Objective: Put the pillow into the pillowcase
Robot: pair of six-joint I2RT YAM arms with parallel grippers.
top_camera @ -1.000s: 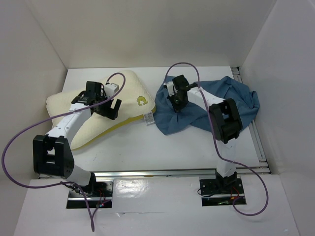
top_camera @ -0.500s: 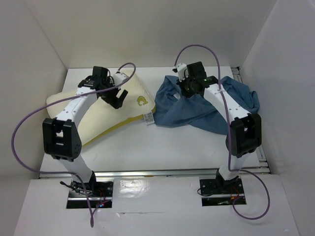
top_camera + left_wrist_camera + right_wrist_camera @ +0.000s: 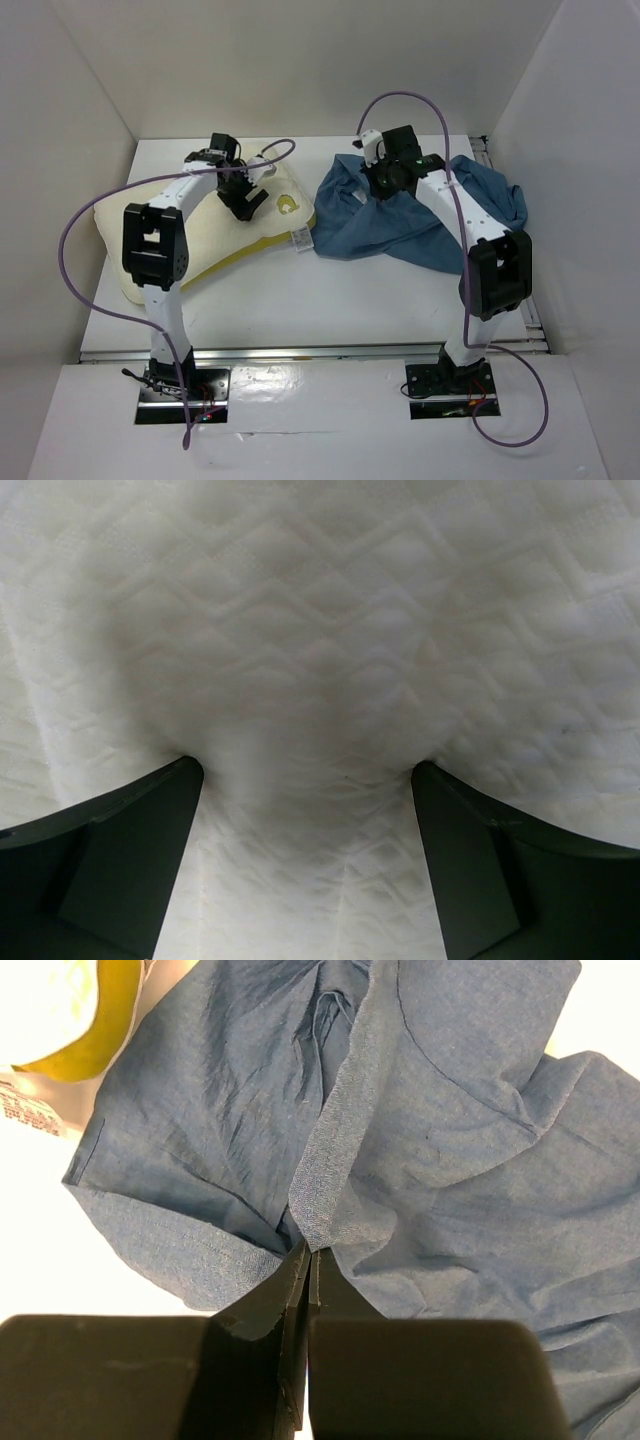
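The cream-yellow pillow (image 3: pixel 220 235) lies at the left of the table, its yellow logo (image 3: pixel 288 206) and white tag (image 3: pixel 301 240) at its right end. My left gripper (image 3: pixel 248 200) is open and pressed down onto the pillow beside the logo. In the left wrist view (image 3: pixel 308 780) quilted pillow fabric (image 3: pixel 320 650) bulges between its spread fingers. The denim-blue pillowcase (image 3: pixel 350 215) lies crumpled at the right. My right gripper (image 3: pixel 385 185) is shut on a fold of it, seen pinched at the tips in the right wrist view (image 3: pixel 312 1250). A pillow corner (image 3: pixel 50 1000) shows there too.
White walls close in the table on the left, back and right. A metal rail (image 3: pixel 522 285) runs along the right edge and another (image 3: pixel 320 351) along the front. Purple cables (image 3: pixel 80 260) loop off both arms.
My left gripper has moved right across the pillow toward the logo. My right gripper moved back and right with the pillowcase fold, drawing its near edge away from the front, then held still.
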